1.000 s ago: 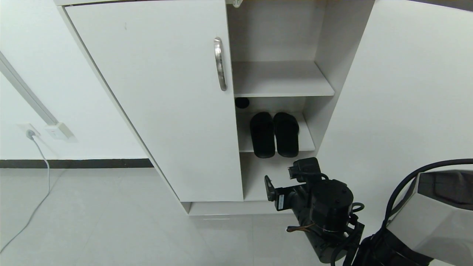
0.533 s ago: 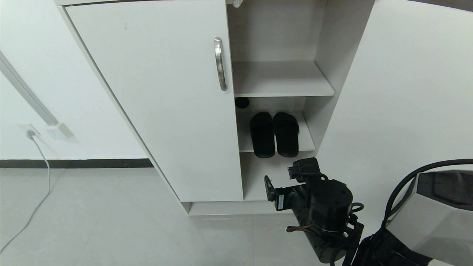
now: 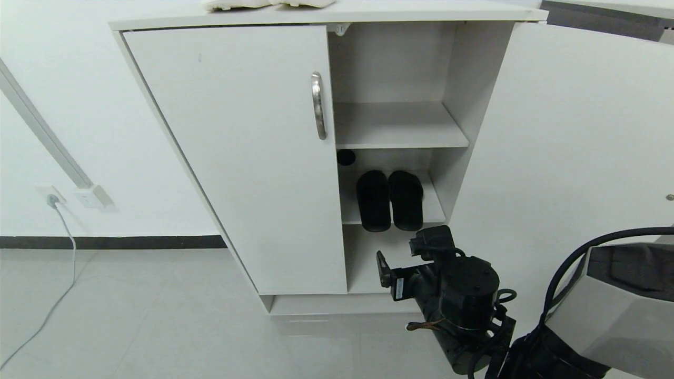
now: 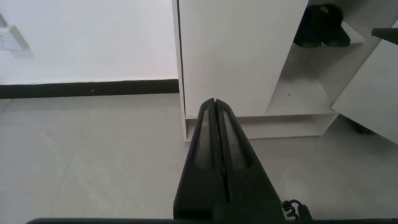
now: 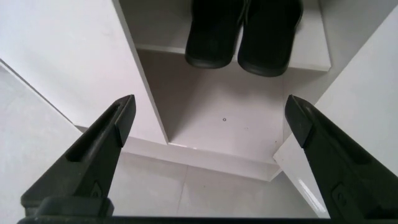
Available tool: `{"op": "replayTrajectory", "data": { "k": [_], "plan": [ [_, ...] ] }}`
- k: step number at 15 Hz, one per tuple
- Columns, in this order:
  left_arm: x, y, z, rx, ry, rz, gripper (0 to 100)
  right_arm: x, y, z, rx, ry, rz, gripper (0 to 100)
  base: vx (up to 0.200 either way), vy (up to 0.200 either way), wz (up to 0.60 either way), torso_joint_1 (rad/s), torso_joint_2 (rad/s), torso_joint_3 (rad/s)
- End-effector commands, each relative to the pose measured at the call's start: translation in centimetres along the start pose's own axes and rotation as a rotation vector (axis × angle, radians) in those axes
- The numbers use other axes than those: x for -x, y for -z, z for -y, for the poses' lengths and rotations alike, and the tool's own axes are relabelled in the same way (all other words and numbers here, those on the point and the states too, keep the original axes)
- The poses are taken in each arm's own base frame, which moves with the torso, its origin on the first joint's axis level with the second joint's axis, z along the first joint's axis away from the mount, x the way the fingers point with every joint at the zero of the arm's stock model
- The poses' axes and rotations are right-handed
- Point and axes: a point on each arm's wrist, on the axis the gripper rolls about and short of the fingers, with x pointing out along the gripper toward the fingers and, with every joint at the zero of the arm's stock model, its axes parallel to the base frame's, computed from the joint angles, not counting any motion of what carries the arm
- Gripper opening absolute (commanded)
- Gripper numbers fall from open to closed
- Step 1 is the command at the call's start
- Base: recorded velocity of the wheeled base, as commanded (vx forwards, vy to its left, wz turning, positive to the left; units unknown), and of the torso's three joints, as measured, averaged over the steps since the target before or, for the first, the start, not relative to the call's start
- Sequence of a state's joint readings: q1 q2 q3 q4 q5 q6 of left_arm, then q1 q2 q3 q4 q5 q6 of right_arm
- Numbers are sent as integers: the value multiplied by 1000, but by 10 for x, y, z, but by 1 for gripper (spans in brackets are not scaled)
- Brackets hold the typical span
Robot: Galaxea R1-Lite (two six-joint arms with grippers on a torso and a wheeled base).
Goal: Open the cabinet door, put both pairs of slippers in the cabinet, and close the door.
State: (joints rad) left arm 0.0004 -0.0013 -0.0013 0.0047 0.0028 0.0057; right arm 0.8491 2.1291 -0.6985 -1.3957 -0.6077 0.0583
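Right wrist view, my right gripper (image 5: 209, 106) spread wide, low before the cabinet (image 5: 224, 118), black slippers (image 5: 245, 31) on the shelf (image 5: 313, 61) just beyond, left gripper (image 4: 214, 102) clenched empty above the floor (image 4: 93, 155).

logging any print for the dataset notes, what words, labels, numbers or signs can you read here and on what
No text here can be read.
small white sticker on the right arm's wrist: too small to read.
cabinet door, black slippers and wall socket: plain, no print on them.
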Motion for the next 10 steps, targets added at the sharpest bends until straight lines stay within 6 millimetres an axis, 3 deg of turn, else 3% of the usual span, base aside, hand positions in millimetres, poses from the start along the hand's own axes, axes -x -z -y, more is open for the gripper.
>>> {"op": "replayTrajectory", "data": {
  "k": [1,10],
  "plan": [
    [0,0,0,0,-3,-2,0,-1,3,0,5,1,-7,100,0,0,0,7,2,198],
    [0,0,0,3,-3,-1,0,-2,3,2,5,9,-8,100,0,0,0,1,1,201]
  ]
}}
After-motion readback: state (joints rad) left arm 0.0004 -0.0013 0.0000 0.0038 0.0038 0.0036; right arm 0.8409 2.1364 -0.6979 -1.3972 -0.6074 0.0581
